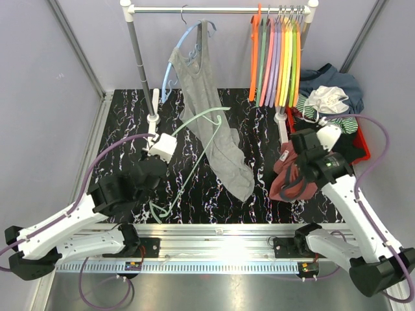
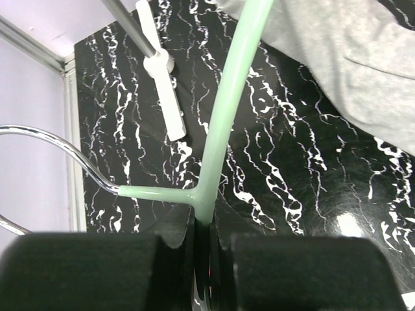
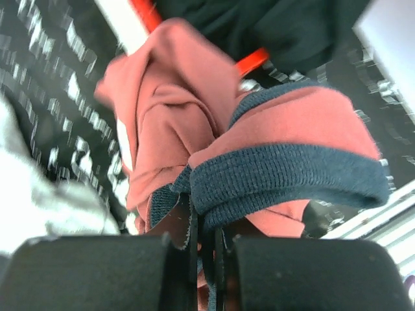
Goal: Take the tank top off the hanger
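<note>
Where clamped at the neck by left claw [image 2: 202,241], rises mint-green and slanted over the bench [image 1: 123,123], from near-left corner toward centre: hanger [image 2: 227,110]. Hook curving off to the left in the wrist view. Pinched tight in right claw [image 3: 206,236]: tank top [image 3: 285,129], pink with navy trim, bunched near the right edge beside red bin [image 1: 366,149], well apart from hanger. Toward the far edge, grey top [image 1: 207,116] hanging from rail [image 1: 220,10], trailing down toward centre.
</note>
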{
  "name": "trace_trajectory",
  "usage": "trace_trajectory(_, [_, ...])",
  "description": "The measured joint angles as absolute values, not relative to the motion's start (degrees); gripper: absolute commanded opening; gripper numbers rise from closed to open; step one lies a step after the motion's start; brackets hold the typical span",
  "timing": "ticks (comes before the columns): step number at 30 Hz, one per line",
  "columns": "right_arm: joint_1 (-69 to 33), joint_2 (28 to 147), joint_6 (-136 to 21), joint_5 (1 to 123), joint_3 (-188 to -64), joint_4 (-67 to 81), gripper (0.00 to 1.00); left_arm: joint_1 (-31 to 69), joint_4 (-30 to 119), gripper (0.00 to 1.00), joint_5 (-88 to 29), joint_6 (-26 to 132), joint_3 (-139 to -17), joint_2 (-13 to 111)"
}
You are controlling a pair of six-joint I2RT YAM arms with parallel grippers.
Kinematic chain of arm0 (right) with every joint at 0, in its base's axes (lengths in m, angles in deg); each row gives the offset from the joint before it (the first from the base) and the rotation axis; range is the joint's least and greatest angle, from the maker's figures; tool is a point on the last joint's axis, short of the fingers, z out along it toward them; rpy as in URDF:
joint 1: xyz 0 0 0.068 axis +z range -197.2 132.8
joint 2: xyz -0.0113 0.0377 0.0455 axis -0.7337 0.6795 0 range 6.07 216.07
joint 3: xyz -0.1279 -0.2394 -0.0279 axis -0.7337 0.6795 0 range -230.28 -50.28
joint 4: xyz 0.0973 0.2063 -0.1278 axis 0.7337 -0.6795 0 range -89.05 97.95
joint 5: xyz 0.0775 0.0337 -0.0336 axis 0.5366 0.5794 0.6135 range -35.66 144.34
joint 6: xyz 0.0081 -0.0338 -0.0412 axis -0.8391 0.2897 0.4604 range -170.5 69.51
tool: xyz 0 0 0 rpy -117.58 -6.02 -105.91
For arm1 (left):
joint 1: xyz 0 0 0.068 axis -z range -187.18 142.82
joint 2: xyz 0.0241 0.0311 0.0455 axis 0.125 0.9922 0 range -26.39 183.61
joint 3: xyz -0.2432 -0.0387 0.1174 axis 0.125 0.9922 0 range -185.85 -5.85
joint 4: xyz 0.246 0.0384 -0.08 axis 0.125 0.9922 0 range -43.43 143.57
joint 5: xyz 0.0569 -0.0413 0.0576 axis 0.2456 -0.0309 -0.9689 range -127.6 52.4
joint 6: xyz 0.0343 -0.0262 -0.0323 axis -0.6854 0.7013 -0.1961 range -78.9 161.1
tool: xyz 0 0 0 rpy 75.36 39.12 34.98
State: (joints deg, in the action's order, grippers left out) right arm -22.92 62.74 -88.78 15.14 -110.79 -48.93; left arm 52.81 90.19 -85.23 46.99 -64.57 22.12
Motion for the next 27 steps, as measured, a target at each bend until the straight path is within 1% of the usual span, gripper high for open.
trace_trajectory(3, [-28.5, 63.1, -86.8, 14.6, -114.5, -47.8, 0.0, 52.8, 90.3, 0.0, -84.4, 47.1, -64.9, 22.4])
trace_trajectory(5, [-32.4, 64.6, -84.9, 14.6, -119.3, -45.7, 0.0, 52.8, 90.6, 0.0, -83.8, 47.2, -65.5, 22.5])
trace_trajectory(9, [-42.2, 72.1, -81.5, 15.3, -130.9, -39.6, 0.0, 52.8, 90.7, 0.0, -81.9, 47.2, -66.6, 22.4])
trace_trajectory(11, [-47.9, 80.4, -79.5, 18.0, -139.0, -34.7, 0.0, 52.8, 90.7, 0.0, -80.6, 47.4, -66.6, 22.1])
trace_trajectory(13, [-52.6, 86.1, -78.4, 20.1, -142.9, -31.5, 0.0, 52.8, 91.0, 0.0, -79.4, 47.5, -66.6, 21.7])
trace_trajectory(17, [-58.8, 106.8, -75.4, 28.0, -159.6, -26.4, 0.0, 52.8, 91.1, 0.0, -77.2, 47.9, -66.6, 21.1])
trace_trajectory(21, [-60.5, 123.0, -72.2, 36.3, -170.6, -21.9, 0.0, 52.8, 91.1, 0.0, -76.1, 48.6, -66.7, 20.7])
trace_trajectory(24, [-60.2, 135.4, -70.4, 42.1, -180.5, -22.4, 0.0, 52.8, 91.1, 0.0, -75.4, 49.2, -66.7, 20.0])
trace_trajectory(26, [-59.9, 144.7, -70.0, 43.3, -190.5, -25.5, 0.06, 52.8, 91.1, 0.0, -74.9, 49.7, -66.7, 19.3])
trace_trajectory(27, [-59.9, 148.1, -70.0, 43.3, -193.9, -26.7, 0.07, 52.8, 91.1, 0.0, -74.7, 50.0, -66.7, 19.1])
